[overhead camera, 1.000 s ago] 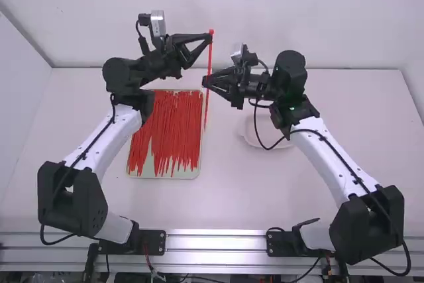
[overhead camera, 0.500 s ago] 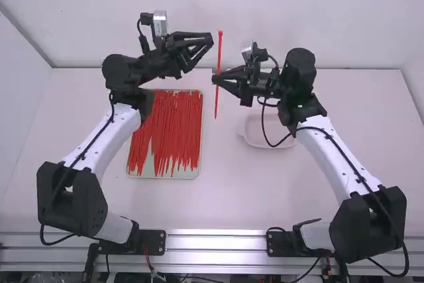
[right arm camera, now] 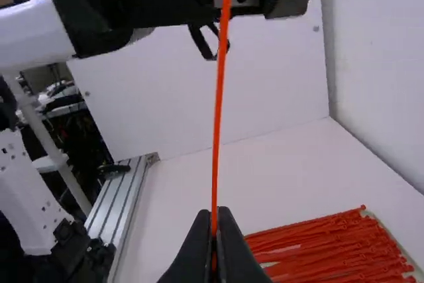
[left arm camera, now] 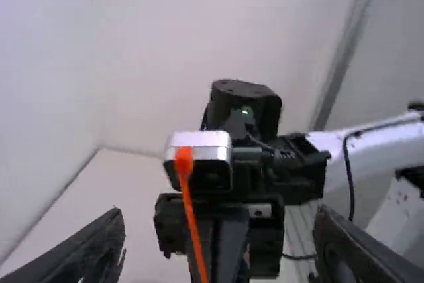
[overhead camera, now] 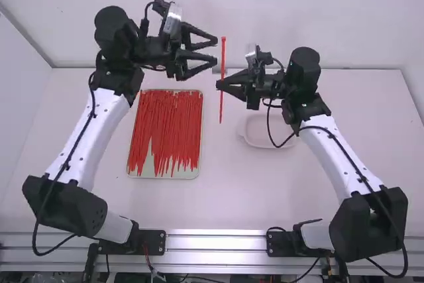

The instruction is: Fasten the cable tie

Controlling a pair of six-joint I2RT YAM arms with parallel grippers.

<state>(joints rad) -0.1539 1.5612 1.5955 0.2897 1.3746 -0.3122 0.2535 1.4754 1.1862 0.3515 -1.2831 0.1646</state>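
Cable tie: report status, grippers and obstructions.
Right gripper shut on cable tie, upright above table. Left gripper open at its upper end, not gripping. Nothing visible in the way.

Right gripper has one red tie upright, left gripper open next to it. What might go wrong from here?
1. The right gripper pinches the single upright red plastic cable tie at one narrow spot, so the thin strip may pivot or slip when pushed.
2. The left gripper is open near the tie's upper part; closing there might knock it aside rather than catch it.
3. If dropped, it could land among the pile of identical red cable ties.
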